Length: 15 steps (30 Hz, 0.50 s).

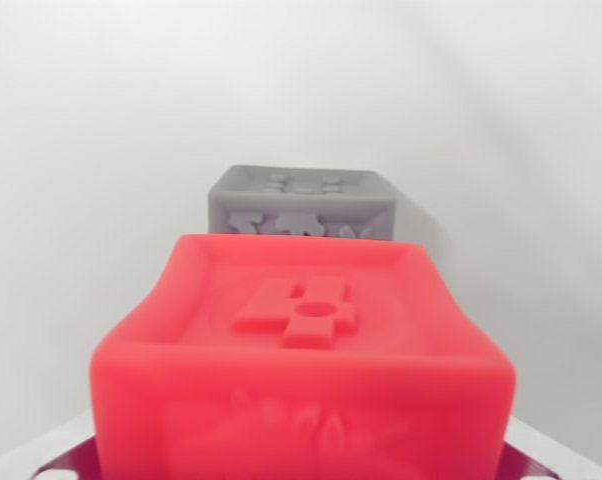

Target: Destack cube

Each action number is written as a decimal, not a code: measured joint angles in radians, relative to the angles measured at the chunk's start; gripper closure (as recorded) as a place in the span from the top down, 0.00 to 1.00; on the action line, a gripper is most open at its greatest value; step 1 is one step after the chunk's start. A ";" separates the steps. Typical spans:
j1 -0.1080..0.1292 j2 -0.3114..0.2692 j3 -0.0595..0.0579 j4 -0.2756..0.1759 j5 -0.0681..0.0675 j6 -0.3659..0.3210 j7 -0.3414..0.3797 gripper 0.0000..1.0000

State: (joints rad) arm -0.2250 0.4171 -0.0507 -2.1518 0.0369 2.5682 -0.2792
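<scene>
A red cube (301, 360) fills the lower half of the wrist view, very close to the camera, with a raised cross-shaped mark and a round hole on its top face. Behind it stands a grey cube (301, 203) with relief patterns on its top and front; its lower part is hidden by the red cube. A dark red gripper finger shows on each side of the red cube at the bottom corners. Only parts of the gripper fingers appear in the picture.
A plain white surface (101, 150) and background surround both cubes at the top, left and right.
</scene>
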 joint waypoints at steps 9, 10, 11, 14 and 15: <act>0.001 -0.052 -0.002 -0.002 -0.002 -0.049 0.001 0.00; 0.001 -0.058 -0.002 -0.002 -0.003 -0.055 0.001 0.00; 0.001 -0.065 -0.002 -0.002 -0.003 -0.061 0.001 0.00; 0.001 -0.081 -0.003 -0.002 -0.004 -0.077 0.002 0.00; 0.001 -0.088 -0.003 -0.002 -0.004 -0.084 0.002 0.00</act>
State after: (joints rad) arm -0.2237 0.3289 -0.0539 -2.1534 0.0328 2.4839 -0.2773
